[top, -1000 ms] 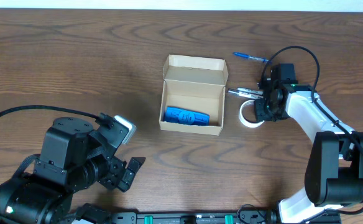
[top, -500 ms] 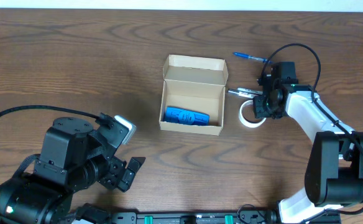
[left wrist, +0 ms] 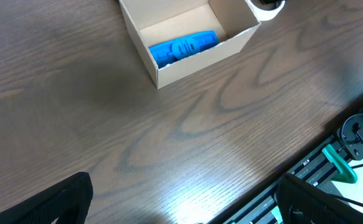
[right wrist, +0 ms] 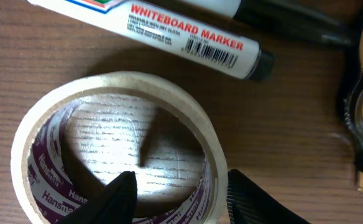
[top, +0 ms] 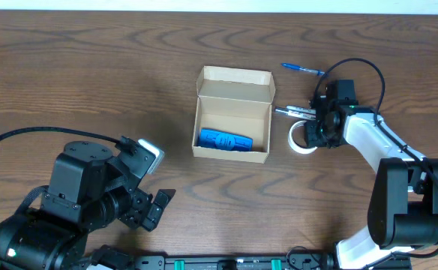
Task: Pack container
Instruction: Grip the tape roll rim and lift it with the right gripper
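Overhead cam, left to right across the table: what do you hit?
left arm → container → tape roll → right arm's base. Skipped: the blue item inside the container, and the marker, pen and right gripper, which overlap the tape roll's span.

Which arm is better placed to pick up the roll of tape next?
Right. The right gripper hangs open over the tape roll's rim, close beside the container. The left gripper sits far off on the container's other side.
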Robot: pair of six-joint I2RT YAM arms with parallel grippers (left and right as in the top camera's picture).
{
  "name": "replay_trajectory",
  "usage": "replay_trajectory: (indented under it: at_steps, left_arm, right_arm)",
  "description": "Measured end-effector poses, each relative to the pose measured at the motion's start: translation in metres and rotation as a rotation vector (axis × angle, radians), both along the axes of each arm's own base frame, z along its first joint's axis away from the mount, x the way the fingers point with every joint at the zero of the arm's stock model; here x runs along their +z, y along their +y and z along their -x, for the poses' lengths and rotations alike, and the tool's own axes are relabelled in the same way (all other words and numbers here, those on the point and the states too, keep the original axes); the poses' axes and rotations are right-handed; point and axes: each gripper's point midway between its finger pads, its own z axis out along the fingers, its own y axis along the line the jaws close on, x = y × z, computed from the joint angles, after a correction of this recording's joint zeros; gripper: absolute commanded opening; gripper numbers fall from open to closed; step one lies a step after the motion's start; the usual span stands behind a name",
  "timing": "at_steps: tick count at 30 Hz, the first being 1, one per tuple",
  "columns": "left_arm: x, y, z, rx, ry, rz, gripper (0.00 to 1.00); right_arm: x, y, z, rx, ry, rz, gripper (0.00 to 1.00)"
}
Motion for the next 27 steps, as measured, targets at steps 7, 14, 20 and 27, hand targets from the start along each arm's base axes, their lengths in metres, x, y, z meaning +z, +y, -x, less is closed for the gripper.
replay_trajectory:
  at_steps: [7, 14, 20, 27]
  left_arm:
    - [0.0001, 0.0, -0.0001, 0.0, 0.0, 0.0, 0.95]
    - [0.0, 0.0, 0.0, 0.0, 0.0, 0.0, 0.95]
    - [0.0001, 0.0, -0.0001, 0.0, 0.0, 0.0, 0.95]
    - [0.0001, 0.0, -0.0001, 0.0, 0.0, 0.0, 0.95]
  right_arm:
    - [-0.0009, 0.0001, -0.0032, -0.001, -0.018, -0.001, 0.44]
    - [-0.0072, -0.0001, 0.0028, -0.001, -0.007, 0.0, 0.4]
    - [-0.0066, 0.0, -0.0001, -0.008, -0.02, -0.002, 0.25]
    - [-0.0064, 0.0, -0.0008, -0.012, -0.022, -0.003, 0.11]
